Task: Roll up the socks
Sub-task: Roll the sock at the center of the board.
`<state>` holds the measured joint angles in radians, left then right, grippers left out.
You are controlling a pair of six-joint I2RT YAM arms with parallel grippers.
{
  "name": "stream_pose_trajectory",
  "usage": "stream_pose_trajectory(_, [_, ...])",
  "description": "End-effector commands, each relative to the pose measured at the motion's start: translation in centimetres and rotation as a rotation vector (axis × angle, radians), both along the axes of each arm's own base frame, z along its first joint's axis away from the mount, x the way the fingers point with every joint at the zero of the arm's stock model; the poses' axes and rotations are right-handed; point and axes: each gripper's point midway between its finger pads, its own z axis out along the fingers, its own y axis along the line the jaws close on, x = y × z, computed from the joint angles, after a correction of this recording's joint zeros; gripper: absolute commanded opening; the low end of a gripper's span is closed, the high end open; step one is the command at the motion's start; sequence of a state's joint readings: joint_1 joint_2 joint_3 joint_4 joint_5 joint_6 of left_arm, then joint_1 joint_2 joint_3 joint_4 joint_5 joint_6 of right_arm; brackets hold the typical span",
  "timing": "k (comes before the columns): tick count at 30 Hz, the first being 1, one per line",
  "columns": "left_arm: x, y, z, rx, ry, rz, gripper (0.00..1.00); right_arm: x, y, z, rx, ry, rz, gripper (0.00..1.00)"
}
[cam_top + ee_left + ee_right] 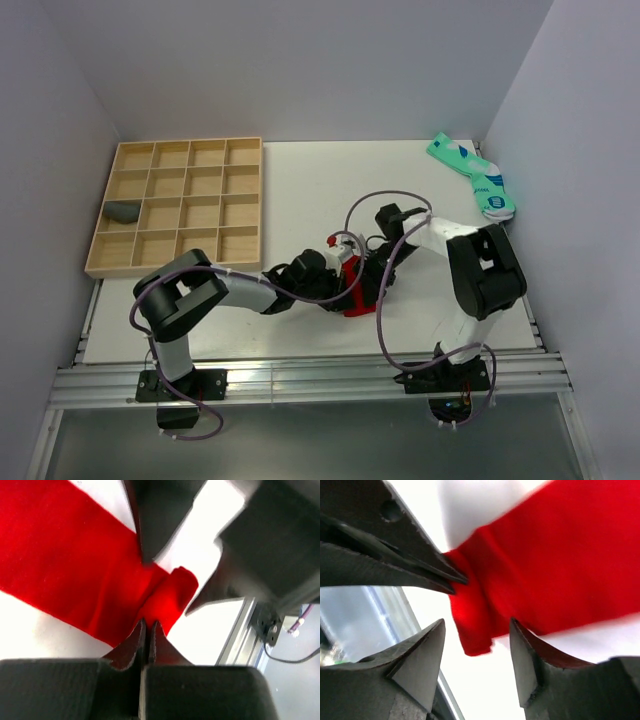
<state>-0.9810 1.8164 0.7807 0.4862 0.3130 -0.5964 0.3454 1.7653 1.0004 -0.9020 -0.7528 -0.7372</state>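
Observation:
The red sock (360,298) lies flat on the white table between my two grippers, with its near end folded over. In the left wrist view my left gripper (147,623) is shut, pinching the folded edge of the red sock (75,565). In the right wrist view my right gripper (476,630) is open, its jaws standing either side of the sock's (560,565) folded end, just short of it. The left gripper's shut tips (455,580) meet the fold there. The dark grey sock (122,211) lies in a left compartment of the wooden tray. In the top view the left gripper (340,268) and right gripper (378,280) are close together.
The wooden compartment tray (190,142) stands at the back left. A pair of mint-green patterned socks (472,176) lies at the back right by the wall. The table's front edge and metal rail (300,378) run just below the grippers. Cables loop over both arms.

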Motion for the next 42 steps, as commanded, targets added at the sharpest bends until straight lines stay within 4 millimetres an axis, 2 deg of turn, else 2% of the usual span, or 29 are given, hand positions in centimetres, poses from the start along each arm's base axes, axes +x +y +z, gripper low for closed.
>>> stream_pose_trajectory(1, [-1.9, 3.1, -3.9, 0.148, 0.175, 0.044, 0.00, 4.4, 0.5, 1.7, 0.024, -0.242, -0.067, 0.62])
stream_pose_trajectory(3, [-1.7, 3.4, -3.7, 0.139, 0.188, 0.058, 0.00, 5.7, -0.2, 1.8, -0.016, -0.284, -0.142, 0.64])
stream_pose_trajectory(11, [-2.3, 3.7, -4.1, 0.123, 0.282, 0.069, 0.00, 7.2, -2.8, 1.8, -0.041, -0.344, -0.268, 0.64])
stream_pose_trajectory(12, [-2.3, 3.8, -4.1, 0.115, 0.301, 0.065, 0.00, 7.5, -3.1, 2.5, -0.031, -0.388, -0.266, 0.64])
stream_pose_trajectory(14, [-2.8, 4.0, -4.1, 0.105, 0.362, 0.053, 0.00, 7.6, -4.2, 2.6, -0.034, -0.442, -0.268, 0.64])
stream_pose_trajectory(15, [-2.8, 4.2, -4.1, 0.105, 0.390, 0.051, 0.00, 7.7, -4.4, 3.6, -0.022, -0.495, -0.262, 0.64])
stream_pose_trajectory(16, [-2.8, 4.2, -3.9, 0.103, 0.409, 0.048, 0.00, 7.5, -4.8, 3.4, -0.030, -0.526, -0.261, 0.64])
stream_pose_trajectory(21, [-3.4, 4.6, -4.0, 0.136, 0.525, 0.021, 0.00, 6.7, -4.5, 6.1, 0.030, -0.695, -0.159, 0.65])
stream_pose_trajectory(27, [-4.5, 4.4, -4.1, 0.149, 0.695, 0.004, 0.00, 3.8, -2.4, 7.4, 0.118, -0.810, 0.022, 0.62])
stream_pose_trajectory(28, [-4.4, 4.1, -3.9, 0.151, 0.704, -0.004, 0.00, 2.8, -2.2, 6.6, 0.117, -0.805, 0.052, 0.62])
stream_pose_trajectory(30, [-4.7, 4.3, -4.2, 0.170, 0.743, -0.001, 0.00, 1.5, -0.9, 6.7, 0.136, -0.863, 0.138, 0.62])
stream_pose_trajectory(34, [-4.9, 4.0, -4.3, 0.186, 0.796, 0.007, 0.00, -1.3, 0.6, 5.5, 0.178, -0.877, 0.251, 0.63])
stream_pose_trajectory(42, [-4.6, 3.4, -3.9, 0.201, 0.843, 0.016, 0.00, -3.7, 1.6, 3.1, 0.161, -0.832, 0.373, 0.61])
